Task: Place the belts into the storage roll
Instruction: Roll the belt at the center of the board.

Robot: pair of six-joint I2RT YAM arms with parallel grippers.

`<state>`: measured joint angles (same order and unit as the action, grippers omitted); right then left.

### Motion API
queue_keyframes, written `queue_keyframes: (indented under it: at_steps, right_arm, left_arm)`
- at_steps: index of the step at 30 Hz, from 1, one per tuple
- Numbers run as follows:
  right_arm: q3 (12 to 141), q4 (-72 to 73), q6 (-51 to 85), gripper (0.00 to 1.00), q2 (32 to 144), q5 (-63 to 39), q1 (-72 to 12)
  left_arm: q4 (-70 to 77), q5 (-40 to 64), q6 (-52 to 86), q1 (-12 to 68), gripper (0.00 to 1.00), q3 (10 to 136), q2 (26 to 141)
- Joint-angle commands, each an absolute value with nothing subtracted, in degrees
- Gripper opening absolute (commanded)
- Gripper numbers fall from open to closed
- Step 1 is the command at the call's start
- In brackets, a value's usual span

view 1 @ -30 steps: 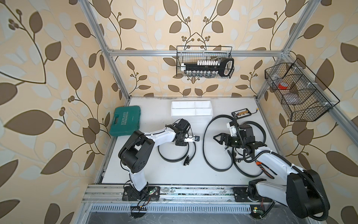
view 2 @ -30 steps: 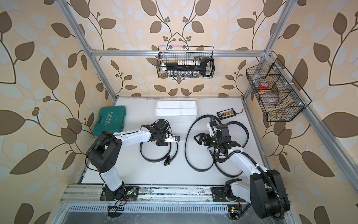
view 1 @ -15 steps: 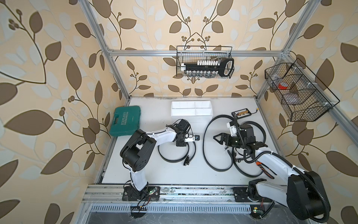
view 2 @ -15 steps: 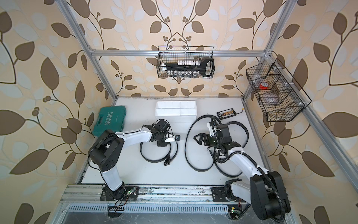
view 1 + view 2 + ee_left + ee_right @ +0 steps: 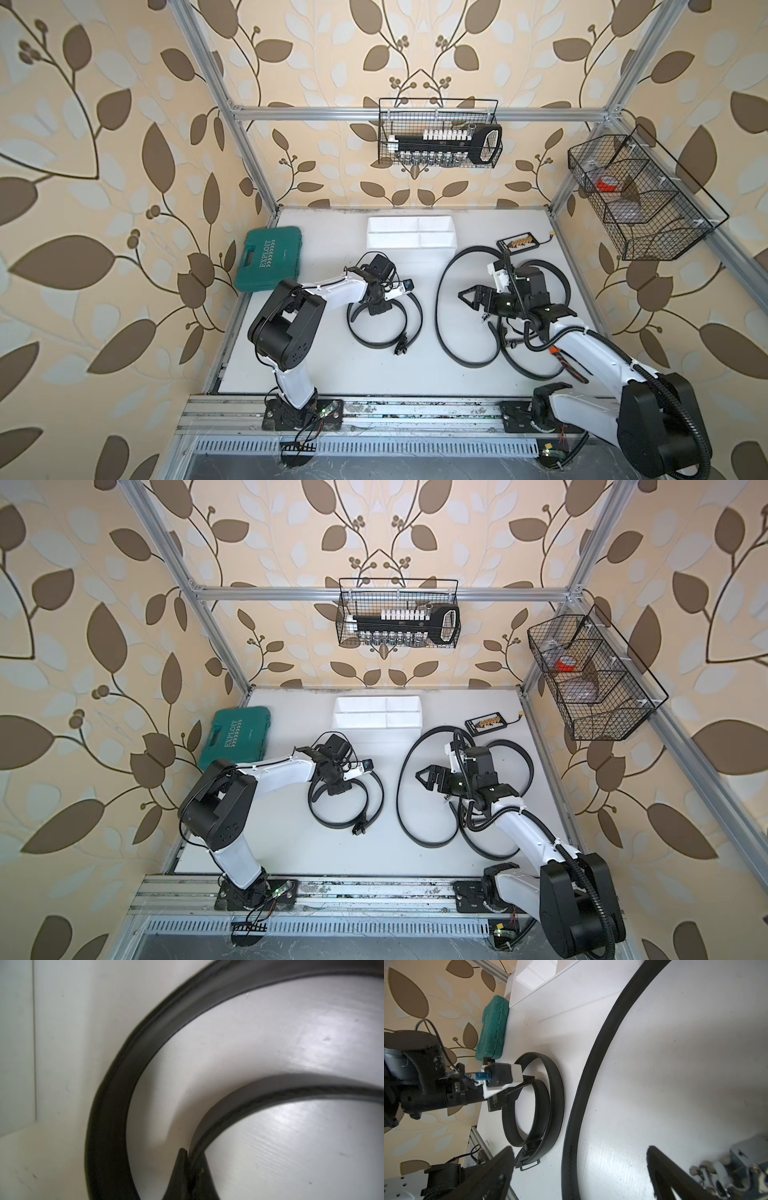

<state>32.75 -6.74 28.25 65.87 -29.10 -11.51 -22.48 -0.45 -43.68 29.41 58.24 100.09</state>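
Left gripper (image 5: 188, 1154) is clamped shut, tips pinching the inner end of the coiled belt (image 5: 558, 1093). In the left wrist view the strap comes straight out from between the closed tips, and the outer turn curves round it. It points down into the coil, with the left arm stretched low over the table (image 5: 316, 365).

The coiled belt stands on edge in about two loose turns. Its buckle (image 5: 529, 1164) lies flat at 5 o'clock of the coil.

Right gripper (image 5: 468, 297) is spread wide and holds nothing. It hovers over the inside of the big loop belt (image 5: 577, 1101), which lies open at 3 o'clock of the coil, apart from it. The third belt (image 5: 544, 262) is another open loop at 3 o'clock of the big one, partly under the right arm, which hides where the two meet.

All three belts are on the table, outside the storage tray (image 5: 409, 246). The tray is white, with divided compartments, and sits at 12 o'clock of the coil by the back wall. The big loop's top passes just beside its right corner.

A closed green case (image 5: 270, 257) lies at 10 o'clock of the coil, by the left wall. A small black board (image 5: 519, 242) sits at 3 o'clock of the tray. One wire basket (image 5: 436, 137) hangs on the back wall.
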Motion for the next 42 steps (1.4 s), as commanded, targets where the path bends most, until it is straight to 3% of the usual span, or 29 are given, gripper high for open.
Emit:
queue_keyframes:
  at_steps: [1,13,19,31,42]
  right_arm:
    - [35.8,-8.8,26.9,0.99,67.2,-28.9,-14.2]
    - [40.6,-6.8,29.1,0.99,72.8,-15.3,-33.6]
    - [43.0,-6.5,29.8,0.99,76.2,-11.5,-39.1]
    - [47.8,-0.3,22.2,0.99,86.9,-7.4,-47.3]
    - [51.8,6.4,16.9,0.69,96.0,-9.9,-49.3]
  left_arm:
    - [-27.8,-5.1,-36.8,28.5,0.0,57.6,99.6]
    - [-31.7,-17.9,-15.6,26.9,0.0,63.1,99.9]
    - [-46.5,-10.9,-2.7,26.3,0.0,73.5,105.7]
    - [-40.7,9.5,24.6,26.3,0.0,68.8,101.3]
    - [-43.1,13.8,31.1,26.3,0.0,73.6,106.5]
